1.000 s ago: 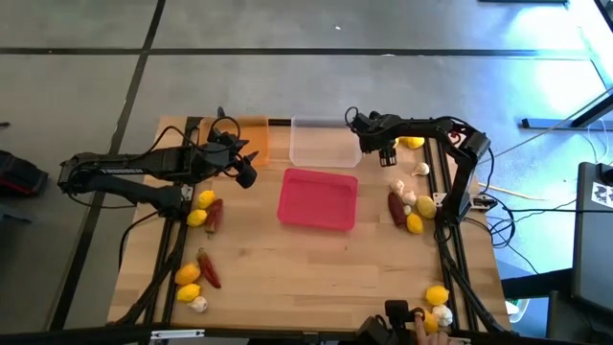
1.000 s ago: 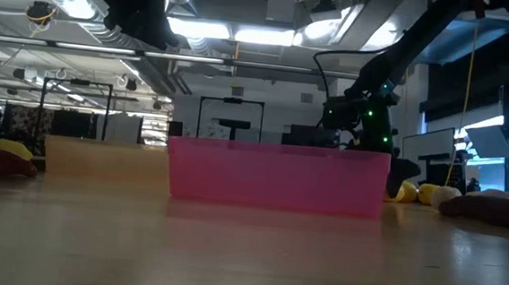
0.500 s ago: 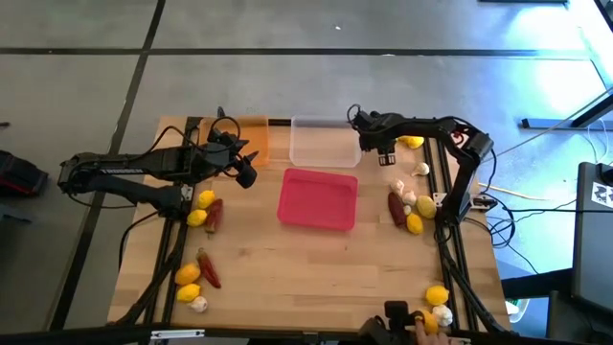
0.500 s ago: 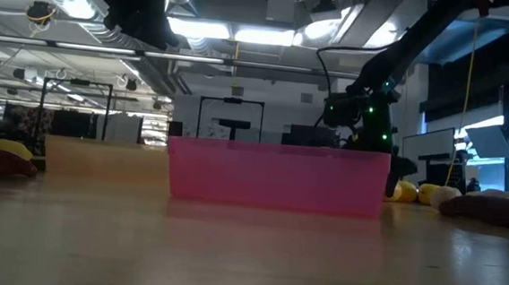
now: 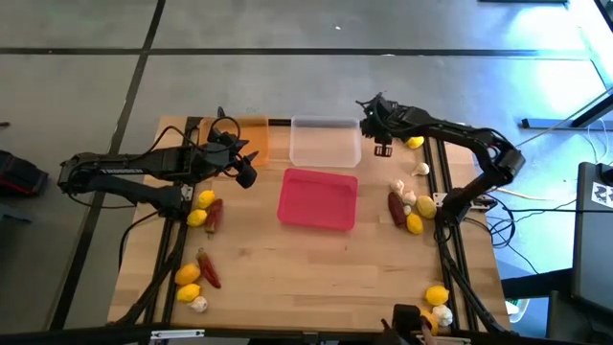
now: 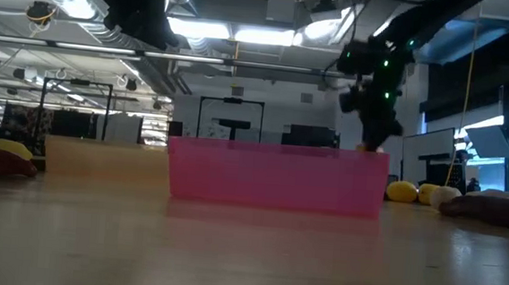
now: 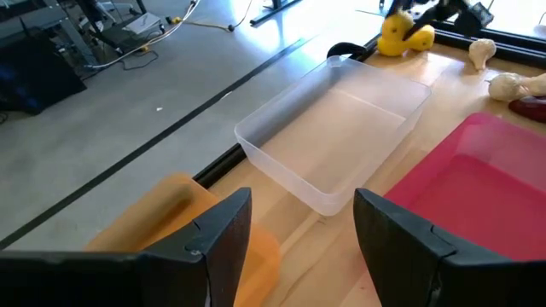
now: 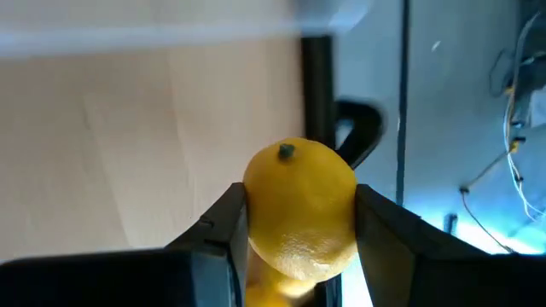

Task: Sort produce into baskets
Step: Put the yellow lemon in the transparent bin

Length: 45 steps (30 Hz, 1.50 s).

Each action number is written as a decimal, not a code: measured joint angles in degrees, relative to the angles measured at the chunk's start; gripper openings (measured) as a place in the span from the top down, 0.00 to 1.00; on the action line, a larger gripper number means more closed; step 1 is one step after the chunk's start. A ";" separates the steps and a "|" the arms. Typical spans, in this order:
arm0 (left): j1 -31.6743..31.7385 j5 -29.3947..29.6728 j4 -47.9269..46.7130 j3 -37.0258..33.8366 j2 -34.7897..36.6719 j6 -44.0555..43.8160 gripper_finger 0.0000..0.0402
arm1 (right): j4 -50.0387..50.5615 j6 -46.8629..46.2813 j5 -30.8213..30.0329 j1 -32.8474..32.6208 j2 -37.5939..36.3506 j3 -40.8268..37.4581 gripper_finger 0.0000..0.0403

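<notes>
Gripping a lemon (image 8: 300, 209), right claw (image 5: 382, 144) just past clear tray's (image 5: 326, 142) edge

The wooden surface (image 5: 306, 268) is pale plank, with dark rails (image 5: 172, 259) running along its left and right sides. It stands on a grey concrete floor (image 5: 287, 86) crossed by dark seam lines. Black cables (image 5: 498, 225) trail off the right edge. Level across it, a hall with ceiling strip lights (image 6: 244, 34) and pipework shows behind.
</notes>
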<state>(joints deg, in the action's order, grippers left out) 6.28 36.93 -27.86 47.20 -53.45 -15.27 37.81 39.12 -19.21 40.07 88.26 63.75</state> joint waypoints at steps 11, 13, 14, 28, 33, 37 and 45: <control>0.00 0.00 -0.02 0.00 0.00 0.02 0.49 | -13.23 -15.70 19.34 0.00 -4.16 0.02 0.62; 0.00 -0.02 -0.01 0.00 0.00 0.02 0.49 | -14.88 -18.57 22.16 0.01 -3.77 0.04 0.62; 0.00 -0.01 -0.01 0.00 0.00 0.02 0.49 | -14.91 -19.89 23.26 0.02 -3.60 0.04 0.62; 0.07 -0.02 0.00 0.00 0.00 -0.11 0.49 | -15.29 -31.87 31.09 0.02 5.41 0.07 0.62; 0.07 -0.02 0.00 0.00 0.00 -0.17 0.49 | -14.81 -32.04 31.78 0.02 8.23 0.07 0.62; 0.07 -0.02 0.00 0.00 0.00 -0.22 0.49 | -14.46 -32.10 31.77 0.02 9.73 0.07 0.62; 0.07 0.00 0.00 0.00 -0.01 -0.22 0.49 | -14.22 -32.16 31.75 0.04 10.66 0.07 0.49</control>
<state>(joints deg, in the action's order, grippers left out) 6.35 36.93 -27.86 47.20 -53.46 -15.49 23.59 6.96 12.54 40.11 98.92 63.81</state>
